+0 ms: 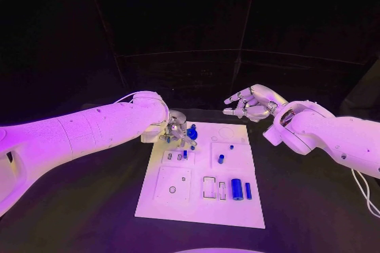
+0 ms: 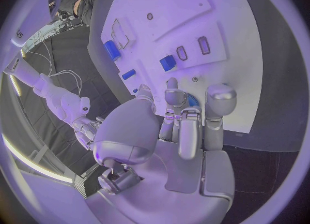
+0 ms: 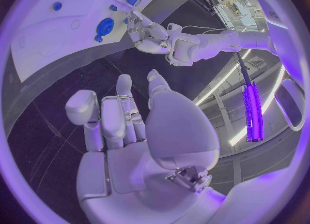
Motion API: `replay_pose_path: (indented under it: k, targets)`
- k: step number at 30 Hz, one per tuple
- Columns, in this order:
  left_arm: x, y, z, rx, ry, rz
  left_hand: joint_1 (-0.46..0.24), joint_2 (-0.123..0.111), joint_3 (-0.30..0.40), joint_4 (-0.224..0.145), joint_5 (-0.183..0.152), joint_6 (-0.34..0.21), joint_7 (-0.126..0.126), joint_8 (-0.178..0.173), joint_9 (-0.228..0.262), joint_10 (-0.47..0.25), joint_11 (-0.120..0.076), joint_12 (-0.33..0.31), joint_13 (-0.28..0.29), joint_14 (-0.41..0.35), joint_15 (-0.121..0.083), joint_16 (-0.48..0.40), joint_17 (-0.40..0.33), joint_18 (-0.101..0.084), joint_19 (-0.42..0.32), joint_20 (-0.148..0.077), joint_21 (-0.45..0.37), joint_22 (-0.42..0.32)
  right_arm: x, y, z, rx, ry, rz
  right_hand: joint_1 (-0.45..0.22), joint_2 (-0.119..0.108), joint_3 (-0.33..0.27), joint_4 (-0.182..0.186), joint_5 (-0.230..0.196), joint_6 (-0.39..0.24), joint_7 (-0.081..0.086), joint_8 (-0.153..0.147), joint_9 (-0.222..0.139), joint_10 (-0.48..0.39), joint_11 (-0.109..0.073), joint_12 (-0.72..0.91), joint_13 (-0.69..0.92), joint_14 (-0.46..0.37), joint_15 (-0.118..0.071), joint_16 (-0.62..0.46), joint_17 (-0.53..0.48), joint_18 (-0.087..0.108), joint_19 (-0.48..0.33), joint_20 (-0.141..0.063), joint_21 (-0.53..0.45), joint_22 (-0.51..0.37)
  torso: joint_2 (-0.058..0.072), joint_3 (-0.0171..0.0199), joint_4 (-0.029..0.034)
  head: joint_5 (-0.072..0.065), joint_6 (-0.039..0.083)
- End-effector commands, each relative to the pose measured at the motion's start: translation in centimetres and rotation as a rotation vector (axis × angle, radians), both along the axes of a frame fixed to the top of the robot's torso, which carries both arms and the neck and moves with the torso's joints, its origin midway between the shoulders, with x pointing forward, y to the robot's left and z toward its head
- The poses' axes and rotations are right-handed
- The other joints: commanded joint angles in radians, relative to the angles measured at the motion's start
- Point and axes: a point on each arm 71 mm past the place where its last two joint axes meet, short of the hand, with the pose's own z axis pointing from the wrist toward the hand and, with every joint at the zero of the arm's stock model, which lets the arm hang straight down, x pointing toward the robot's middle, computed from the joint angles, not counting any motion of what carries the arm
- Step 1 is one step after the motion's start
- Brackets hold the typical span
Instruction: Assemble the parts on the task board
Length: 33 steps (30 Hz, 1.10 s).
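Overhead, left hand (image 1: pixel 175 131) above task board (image 1: pixel 190 209)

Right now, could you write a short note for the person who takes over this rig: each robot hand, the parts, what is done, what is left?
Left robot hand: over the far left corner of the white rectangular task board, fingers at a round blue part; whether it grips the part cannot be told.
Right robot hand: raised beyond the board's far right corner, fingers apart, holding nothing.
Parts: a large blue cylinder and a thinner blue bar lie at the near right; two small blue pieces lie mid-board.
Done: cannot be judged.
Left: several recesses look unfilled.
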Motion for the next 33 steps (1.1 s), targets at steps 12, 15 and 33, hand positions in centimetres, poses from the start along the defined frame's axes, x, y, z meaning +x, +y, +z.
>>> replay_pose_path:
  k: [12, 15, 33]
  targets:
    - [-0.1, 0.0, -1.1, 0.075, 0.059, -0.028, 0.014, 0.016, -0.007, -0.009, -0.003, -0.013, 0.0, 0.017, 0.014, -0.004, 0.0, 0.011, 0.014, 0.1, -0.001, 0.011, 0.25, -0.008, 0.003, -0.002, 0.019, 0.021, 0.2, 0.2, 0.0, -0.001, 0.013, 0.001, -0.004, 0.005, -0.006, 0.0, 0.007, 0.005, 0.001, 0.002, -0.001, -0.003, -0.001, -0.004, -0.001, 0.008, -0.005, -0.006, 0.0, 0.019, -0.009, 0.0, -0.008, -0.003, -0.001, -0.0008, 0.0011, 0.005, -0.011]
    - [-0.1, 0.0, -1.2, 0.077, 0.063, -0.029, 0.016, 0.017, -0.007, -0.01, -0.003, -0.014, 0.0, 0.018, 0.016, -0.004, 0.0, 0.012, 0.016, 0.1, -0.001, 0.011, 0.251, -0.008, 0.003, -0.002, 0.02, 0.022, 0.2, 0.2, 0.0, -0.002, 0.014, 0.0, -0.004, 0.005, -0.006, 0.0, 0.008, 0.005, 0.002, 0.001, -0.001, -0.003, -0.001, -0.004, -0.001, 0.008, -0.005, -0.006, 0.0, 0.019, -0.009, 0.0, -0.008, -0.004, 0.0, -0.0004, 0.0017, 0.004, -0.011]
    - [-0.3, -0.4, -1.8, 0.09, 0.089, -0.043, 0.035, 0.03, -0.006, -0.025, -0.003, -0.021, -0.001, 0.034, 0.036, -0.003, -0.001, 0.019, 0.024, 0.102, -0.001, 0.015, 0.257, -0.01, 0.004, -0.002, 0.034, 0.042, 0.2, 0.6, -0.2, -0.027, 0.023, 0.01, 0.007, 0.011, -0.01, -0.003, 0.017, 0.003, 0.002, 0.0, -0.002, -0.006, -0.002, -0.006, -0.006, 0.006, -0.006, -0.018, -0.013, 0.022, -0.016, 0.0, -0.017, -0.022, 0.0, -0.0001, 0.002, 0.005, -0.015]
